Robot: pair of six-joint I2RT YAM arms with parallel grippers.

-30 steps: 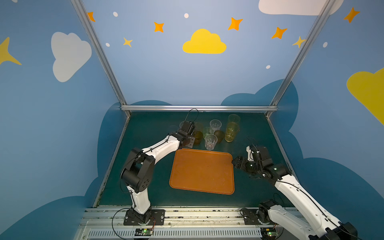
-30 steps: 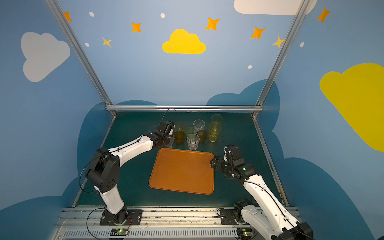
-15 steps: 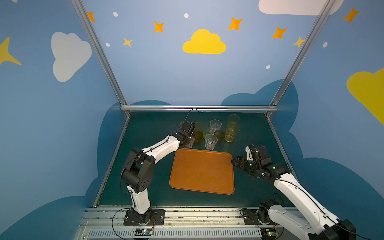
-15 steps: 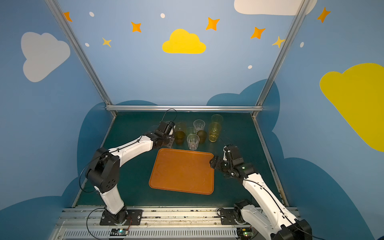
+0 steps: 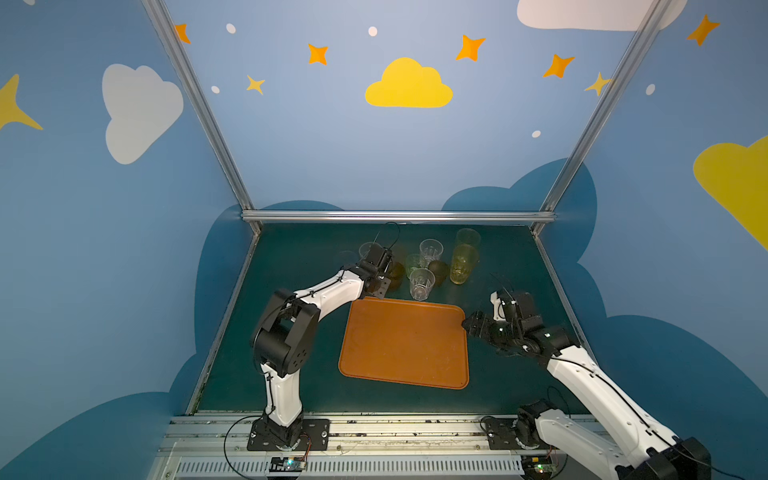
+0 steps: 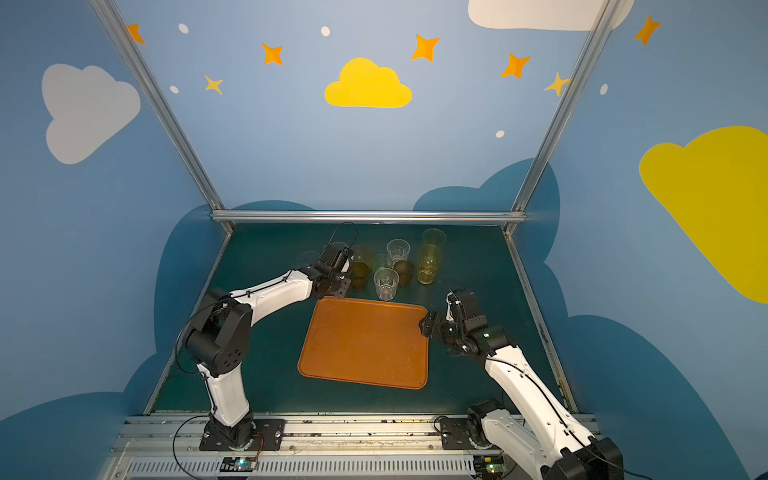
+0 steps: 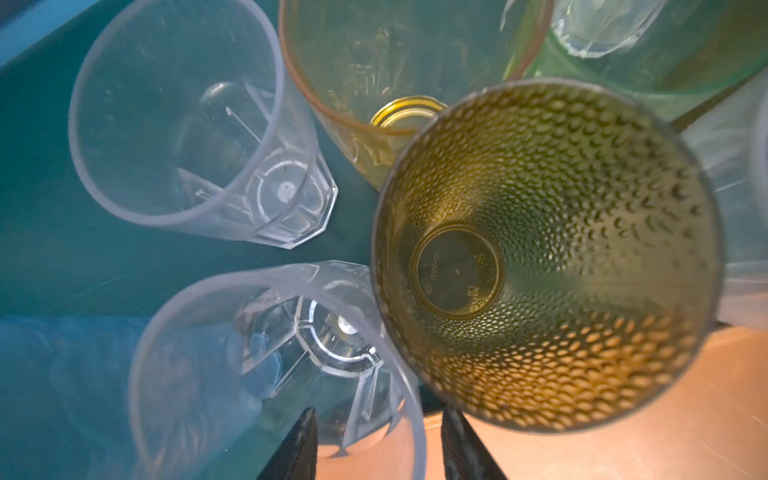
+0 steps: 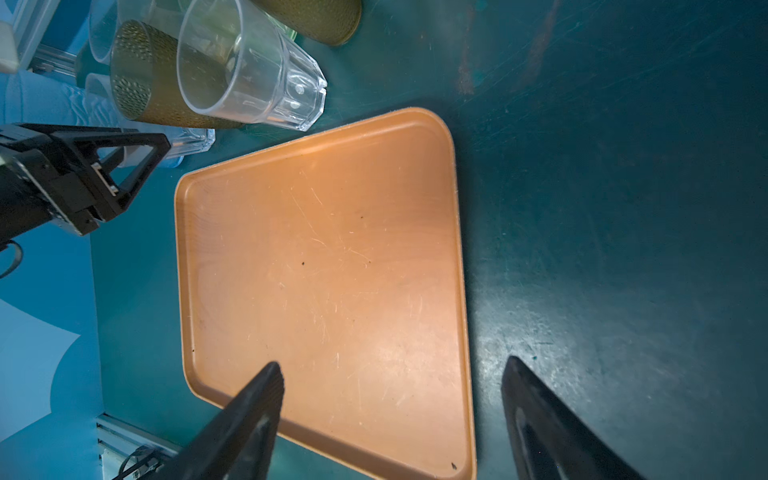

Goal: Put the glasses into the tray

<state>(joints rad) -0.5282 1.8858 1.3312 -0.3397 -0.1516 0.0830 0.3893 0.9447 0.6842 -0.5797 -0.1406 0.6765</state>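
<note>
**A:** Count the glasses, left to right.

**B:** Eleven, all on the green table [image 5: 291, 266], clustered just behind the tray [image 5: 405, 345]. None stands in it. Farthest left is one frosted bluish glass [image 5: 344, 255], very faint. There are four clear faceted glasses [image 5: 367, 248] [image 7: 270, 365] [image 5: 431, 250] [image 5: 422, 283]. The second sits under the left claw [image 7: 379, 419], and the top views hide it. The last stands just beside the tray's far rim. Then one amber glass [image 6: 362, 252], one green glass [image 5: 414, 262] and two dark brown glasses [image 5: 397, 272] [image 5: 439, 270]. Two tall yellow glasses [image 5: 463, 264] [image 5: 468, 237] are on the right. One tray, two claws.

**A:** The left claw?

**B:** Its jaws are partly apart above that hidden clear glass. One finger [image 7: 297, 449] shows inside the rim's outline. The other finger [image 7: 463, 449] is just outside it, beside the left brown glass. The wall between them isn't pinched. Whether either finger touches it, I cannot tell.

**A:** And the right?

**B:** The right claw [image 8: 392, 362] is spread wide and holds nothing. It is at the tray's far right corner, one finger over the tray and the other over bare table.

**A:** Anything changed from a second ago?

**B:** The glasses and tray lie as they did, but the left claw has sunk a little. The right claw has edged slightly left, toward the tray's corner.
</note>
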